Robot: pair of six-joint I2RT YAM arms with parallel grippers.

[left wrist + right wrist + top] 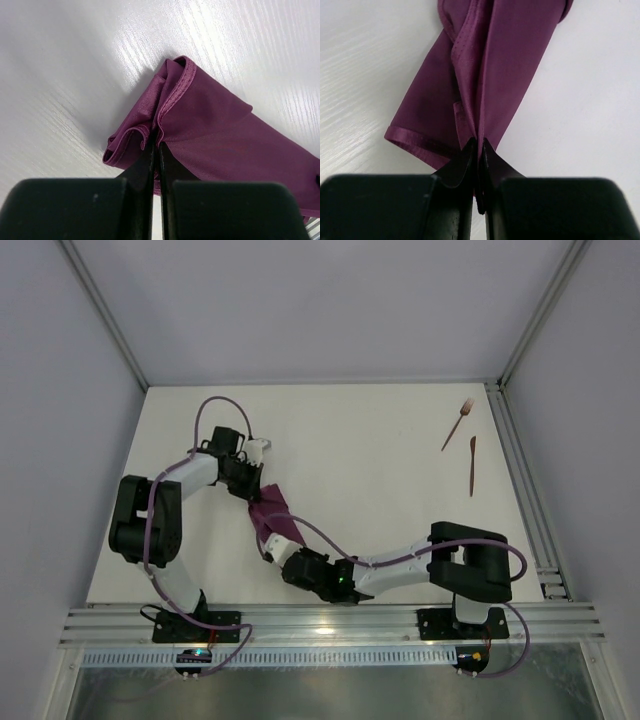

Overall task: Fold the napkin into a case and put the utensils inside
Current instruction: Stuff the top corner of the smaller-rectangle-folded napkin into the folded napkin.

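Left gripper (pixel 156 146) is pinched tight on a hemmed fold of the napkin (pixel 272 512), and the right gripper (pixel 476 144) is likewise closed on the cloth at its opposite, nearer end, with purple fabric rising straight out from between its fingertips. The napkin lies bunched and partly twisted into a narrow diagonal strip on the worktop (pixel 370 470), between the two arms on the left side, not yet a flat case. The fork (pixel 458 424) and knife (pixel 472 465) lie side by side at the far right corner, well apart from the cloth and untouched. The main risk is in the grips themselves: each catches only a thin ridge of fabric near an edge, so a pull that is too brisk or uneven could slide the cloth out of one side. It looks as if several layers are gathered in the left pinch, though how many I cannot tell; if so, spreading the arms may drag the folds along and leave the strip rumpled or twisted rather than laid open.
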